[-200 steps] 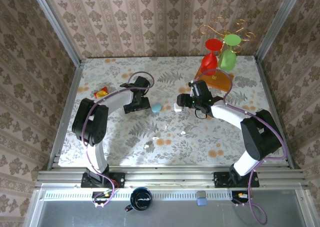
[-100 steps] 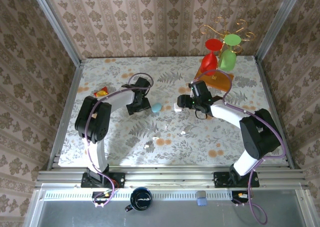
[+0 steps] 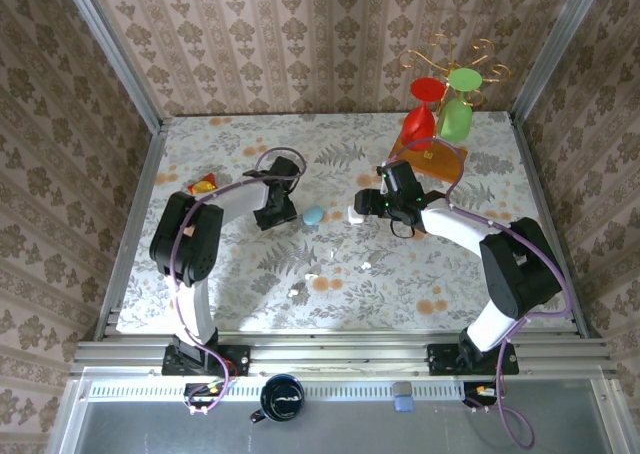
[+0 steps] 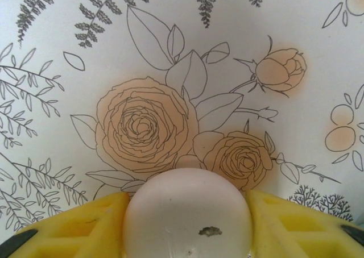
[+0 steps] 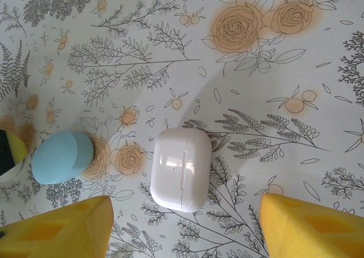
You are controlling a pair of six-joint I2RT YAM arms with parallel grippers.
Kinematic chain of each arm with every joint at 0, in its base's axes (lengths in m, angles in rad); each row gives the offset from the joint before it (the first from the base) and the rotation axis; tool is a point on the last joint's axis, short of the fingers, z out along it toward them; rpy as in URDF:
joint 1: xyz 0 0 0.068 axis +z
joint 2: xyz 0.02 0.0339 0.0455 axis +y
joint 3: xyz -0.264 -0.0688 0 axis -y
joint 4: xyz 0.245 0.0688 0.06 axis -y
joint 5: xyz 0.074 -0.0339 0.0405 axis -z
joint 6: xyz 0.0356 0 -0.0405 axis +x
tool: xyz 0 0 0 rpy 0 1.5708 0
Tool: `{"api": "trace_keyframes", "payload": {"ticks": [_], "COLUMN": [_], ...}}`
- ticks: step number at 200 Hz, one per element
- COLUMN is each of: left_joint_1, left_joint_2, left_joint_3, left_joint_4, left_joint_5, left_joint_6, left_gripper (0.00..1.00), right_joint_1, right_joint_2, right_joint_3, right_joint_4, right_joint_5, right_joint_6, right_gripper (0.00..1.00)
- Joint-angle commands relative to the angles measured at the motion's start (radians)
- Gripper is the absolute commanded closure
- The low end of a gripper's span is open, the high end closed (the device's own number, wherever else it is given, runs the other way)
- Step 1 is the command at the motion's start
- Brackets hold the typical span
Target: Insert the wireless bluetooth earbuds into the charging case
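1. Left claw [image 3: 279, 212] is pinching the charging case [image 4: 186, 212]. It's a glossy white rounded shell wedged between the yellow pads [image 4: 74, 227], touching both, with a small dark scuff on top.
2. That puts the case about mid-table [image 3: 400, 284], a bit toward the left edge. Can't tell if it's lifted or resting on the surface.
3. Right claw [image 5: 185, 224] is spread wide with nothing in it. A squarish white case [image 5: 180, 168] lies flat on the table below its fingers, touching neither.
4. A light-blue case [image 5: 61, 157] sits near the squarish one. From above it's between the two claws.
5. The earbuds [image 3: 311, 277] are tiny white specks on the table, nearer the near edge and around the middle, well apart from both claws. Too small to make out more.
6. Far right corner has a cup stand [image 3: 440, 114] with red and green cups. Near the left edge there's a small red-and-yellow thing [image 3: 203, 185].
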Motion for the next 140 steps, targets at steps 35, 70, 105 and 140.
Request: {"api": "trace_keyframes", "payload": {"ticks": [35,70,105,140], "left_joint_1": [-0.015,-0.047,-0.079,-0.171], "left_joint_2": [-0.119,-0.209,-0.311,-0.439], "left_joint_3": [-0.014,-0.048,-0.140,-0.354], "left_joint_4": [0.044,0.117,0.260,0.551], "left_joint_5": [0.005,-0.085,-0.112,-0.135], "left_joint_6": [0.277,0.510,0.693,0.942], "left_gripper": [0.48,0.48,0.45,0.49], "right_joint_1": [-0.010,-0.030,-0.055,-0.056], "right_joint_2": [-0.100,-0.157,-0.198,-0.240], "right_joint_3": [0.006,0.013,0.015,0.017], "right_joint_4": [-0.039,-0.079,-0.091,-0.115], "right_joint_5": [-0.119,-0.169,-0.244,-0.282], "right_joint_6": [-0.077,-0.084,-0.070,-0.090], "right_gripper": [0.29,0.29,0.29,0.29]}}
